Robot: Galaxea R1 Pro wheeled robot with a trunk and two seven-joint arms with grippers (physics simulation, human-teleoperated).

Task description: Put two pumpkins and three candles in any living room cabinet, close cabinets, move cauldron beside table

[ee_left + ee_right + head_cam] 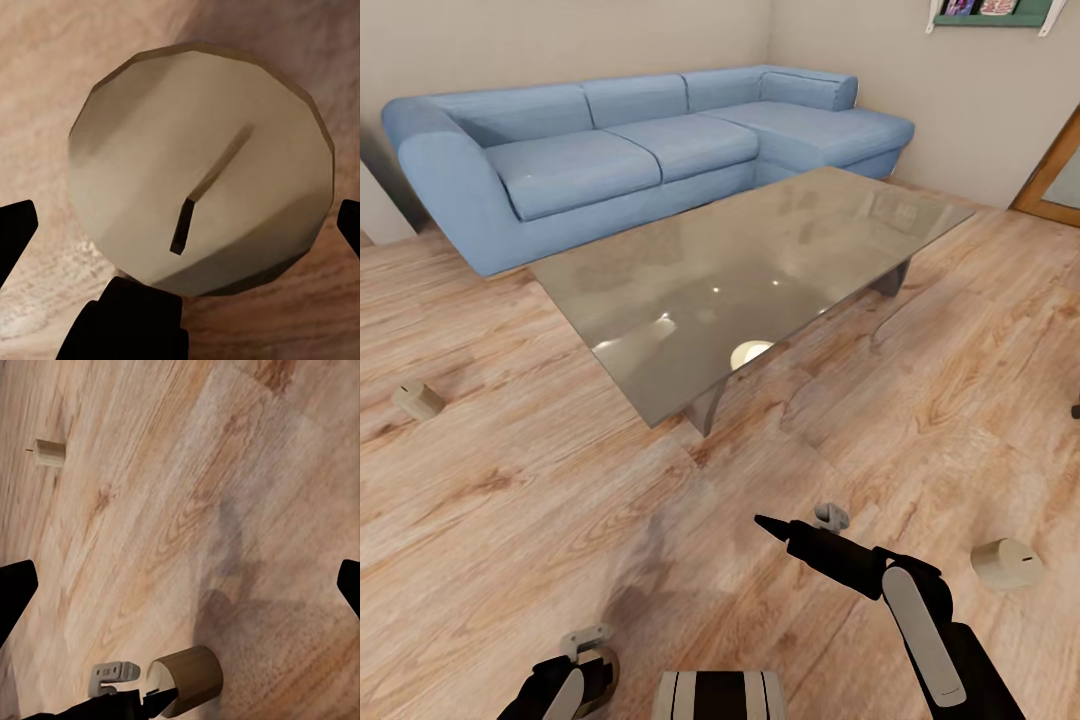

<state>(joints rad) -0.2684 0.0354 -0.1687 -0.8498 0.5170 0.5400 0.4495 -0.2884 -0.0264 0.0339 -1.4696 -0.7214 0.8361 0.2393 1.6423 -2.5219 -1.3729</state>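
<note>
From the head camera I'm looking down at a wood plank floor [510,520] with a grey glass-topped coffee table [760,270] ahead and a long blue sofa [630,140] behind it against the wall. Three candles are scattered on the floor. One candle [418,401] stands upright well off to my left, apart from the table; another candle [1006,564] stands upright to my right, just beyond the right forearm. The third candle [201,169] sits directly under my left gripper [180,225]: in the left wrist camera I see its rounded top end-on, a faceted grey-beige disc with a short dark wick bent near the centre, standing on the planks. The left gripper's black fingertips sit at the two edges of that picture, spread wide either side of the candle and not touching it. In the right wrist camera the same candle [184,679] shows as a stubby tan cylinder beside the left wrist hardware, and the far candle [49,452] appears small, standing upright. My right gripper [775,527] hovers above bare floor, its fingers also spread apart with nothing between them.
</note>
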